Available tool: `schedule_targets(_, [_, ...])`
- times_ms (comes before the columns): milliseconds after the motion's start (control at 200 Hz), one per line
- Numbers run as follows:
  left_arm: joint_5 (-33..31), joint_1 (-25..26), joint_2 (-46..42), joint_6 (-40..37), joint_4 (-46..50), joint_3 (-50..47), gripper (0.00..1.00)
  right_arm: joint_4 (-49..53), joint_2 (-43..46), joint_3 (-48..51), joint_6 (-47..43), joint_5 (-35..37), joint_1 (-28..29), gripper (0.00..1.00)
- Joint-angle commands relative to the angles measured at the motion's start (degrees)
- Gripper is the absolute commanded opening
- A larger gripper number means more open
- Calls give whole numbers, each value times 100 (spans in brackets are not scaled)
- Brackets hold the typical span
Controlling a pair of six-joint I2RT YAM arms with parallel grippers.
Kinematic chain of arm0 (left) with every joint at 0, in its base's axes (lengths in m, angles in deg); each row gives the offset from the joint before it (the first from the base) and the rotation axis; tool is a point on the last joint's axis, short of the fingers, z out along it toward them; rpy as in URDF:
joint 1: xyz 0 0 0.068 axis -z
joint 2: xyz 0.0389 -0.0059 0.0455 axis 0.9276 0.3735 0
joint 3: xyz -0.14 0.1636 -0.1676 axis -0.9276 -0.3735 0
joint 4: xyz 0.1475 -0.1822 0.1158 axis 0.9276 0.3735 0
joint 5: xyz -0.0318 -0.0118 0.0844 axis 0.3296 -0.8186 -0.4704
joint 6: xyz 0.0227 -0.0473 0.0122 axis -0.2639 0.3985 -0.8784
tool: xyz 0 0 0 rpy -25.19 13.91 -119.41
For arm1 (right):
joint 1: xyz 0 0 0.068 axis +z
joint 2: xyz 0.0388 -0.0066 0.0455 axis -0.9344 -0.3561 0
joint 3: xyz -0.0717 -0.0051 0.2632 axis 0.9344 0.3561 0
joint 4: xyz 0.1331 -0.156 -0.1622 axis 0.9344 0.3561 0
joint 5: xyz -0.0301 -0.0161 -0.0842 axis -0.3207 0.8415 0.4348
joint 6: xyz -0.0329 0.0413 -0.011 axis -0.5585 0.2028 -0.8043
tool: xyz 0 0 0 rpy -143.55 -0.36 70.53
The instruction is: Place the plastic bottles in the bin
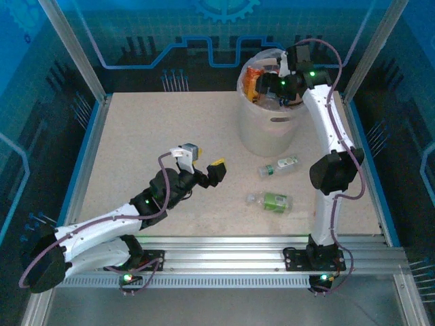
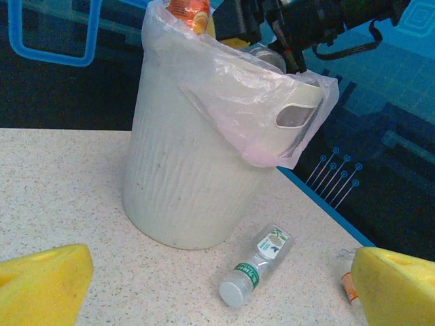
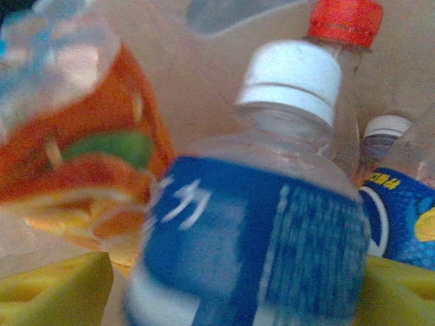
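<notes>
**A:** How did the left fingers (image 2: pixel 41 285) stand?

**B:** Spread wide, with nothing in them, high over the surface (image 2: pixel 61 197). A white-capped bottle (image 2: pixel 257 268) lay on its side below and ahead of them, in line with the gap between the two yellow pads, its cap turned toward them.

**A:** And the bin (image 2: pixel 177 183)?

**B:** It stood upright beyond that bottle, further from the left fingers, with its bag liner (image 2: pixel 251 102) folded out over the rim. In the top view a green-labelled bottle (image 1: pixel 272 201) lay on the surface off to the right of those fingers, apart from the bin.

**A:** What about the right fingers (image 3: pixel 54 285)?

**B:** They were over the bin's mouth, pointing down into it. The pads were set well apart with a blue-labelled bottle (image 3: pixel 272 251) upright between them, white cap on top. It was blurred, and I could not tell whether the pads gripped it or only flanked it.

**A:** Was anything else in the bin?

**B:** Yes. An orange snack packet sat beyond the left pad, and a red-capped bottle (image 3: pixel 343 20) stood behind the blue one. Further blue-labelled plastic showed past the right pad
</notes>
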Motion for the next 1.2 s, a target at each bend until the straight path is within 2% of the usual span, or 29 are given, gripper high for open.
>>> schedule_targets(0, [-135, -11, -138, 99, 28, -92, 99, 337, 52, -541, -145, 154, -77, 88])
schedule_targets(215, [-167, -10, -135, 93, 26, -101, 99, 345, 371, -544, -231, 86, -131, 91])
schedule_targets(320, [-175, -4, -135, 92, 27, -101, 99, 192, 575, -294, -210, -247, -162, 91])
schedule_targets(740, [-214, -4, -162, 135, 55, -135, 99, -403, 1091, 1123, 71, -941, -147, 64])
schedule_targets(875, [-233, -10, -157, 125, 54, -128, 99, -610, 1130, 1448, 101, -1129, -20, 59])
schedule_targets(1046, [-223, -10, -165, 135, 81, -142, 99, -527, 1029, 1297, 24, -957, 110, 59])
schedule_targets(1191, [-235, -11, -169, 156, 81, -155, 99, -257, 1004, 974, -98, -754, 125, 69])
